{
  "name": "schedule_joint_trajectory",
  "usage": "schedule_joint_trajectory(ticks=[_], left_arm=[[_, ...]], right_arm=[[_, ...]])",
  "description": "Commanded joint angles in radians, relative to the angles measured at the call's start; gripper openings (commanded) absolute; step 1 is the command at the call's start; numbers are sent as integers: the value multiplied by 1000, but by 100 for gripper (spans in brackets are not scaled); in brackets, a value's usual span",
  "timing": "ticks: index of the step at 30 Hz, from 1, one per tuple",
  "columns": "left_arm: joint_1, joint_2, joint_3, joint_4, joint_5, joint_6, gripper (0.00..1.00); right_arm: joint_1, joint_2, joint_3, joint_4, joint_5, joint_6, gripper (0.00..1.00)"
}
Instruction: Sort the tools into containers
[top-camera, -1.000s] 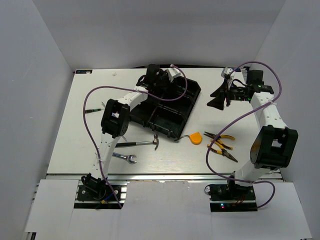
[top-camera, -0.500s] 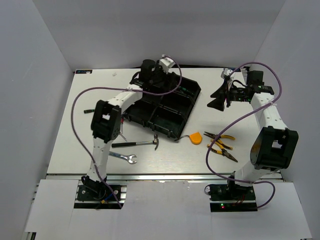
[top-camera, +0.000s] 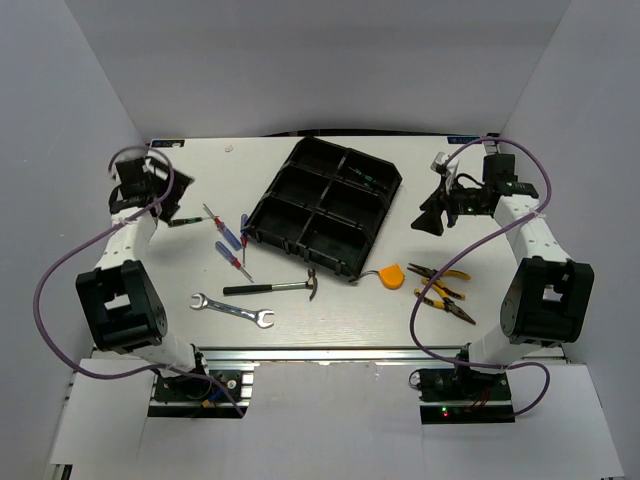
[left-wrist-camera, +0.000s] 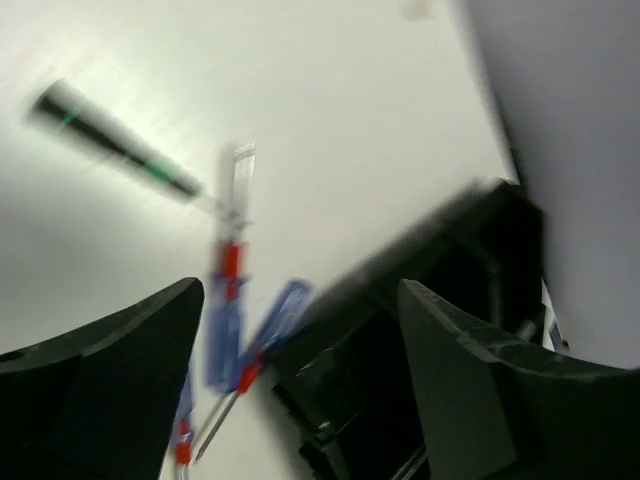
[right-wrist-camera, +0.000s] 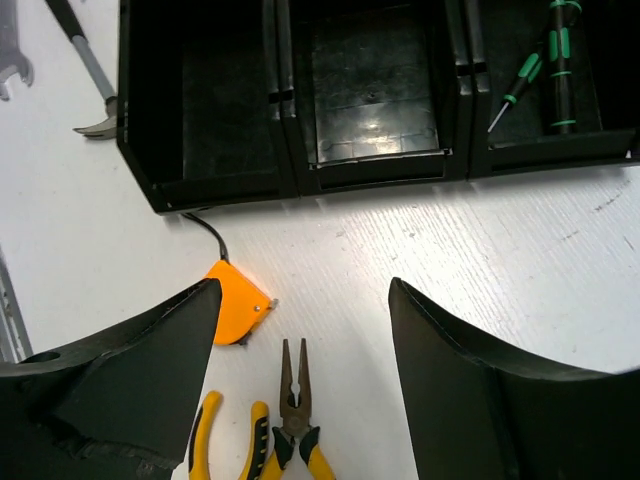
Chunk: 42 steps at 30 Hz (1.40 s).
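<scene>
At the far left edge of the counter (top-camera: 330, 325), the left gripper (top-camera: 168, 192) is released: the jaws stand wide apart with nothing between them. Its wrist view is blurred. It shows a black-green screwdriver (left-wrist-camera: 110, 143) below the gripper and, closer to the tray (top-camera: 299, 250), the red and blue screwdrivers (left-wrist-camera: 232, 300). All of these lie on the counter, outside the tray. Nearer the arm bases lies the hammer (top-camera: 268, 288), its head close to the tray's near corner, with the wrench (top-camera: 232, 310) near it.

To the right of the tray, the right gripper (right-wrist-camera: 300, 290) is likewise released and empty, above the counter. Beneath it lie the tape (right-wrist-camera: 238, 312), near the tray's corner, and two pliers (right-wrist-camera: 293, 395) just beside the tape. More black-green screwdrivers (right-wrist-camera: 555, 60) lie inside the tray, in the corner compartment nearest the right gripper.
</scene>
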Motion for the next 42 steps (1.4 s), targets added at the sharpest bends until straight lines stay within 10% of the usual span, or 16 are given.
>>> schedule_joint_trajectory(ticks=[1,26,42], left_arm=[[17,21,-16,-278,-93,-267,87],[42,573,453,-504,-325,-514,58],[96,515,355,-525,-349,-477,6]], right_arm=[[12,-16,6,77,55,60,75],[13,-17,-33,118,120,125,75],[13,-36,-22,108,127,123,75]])
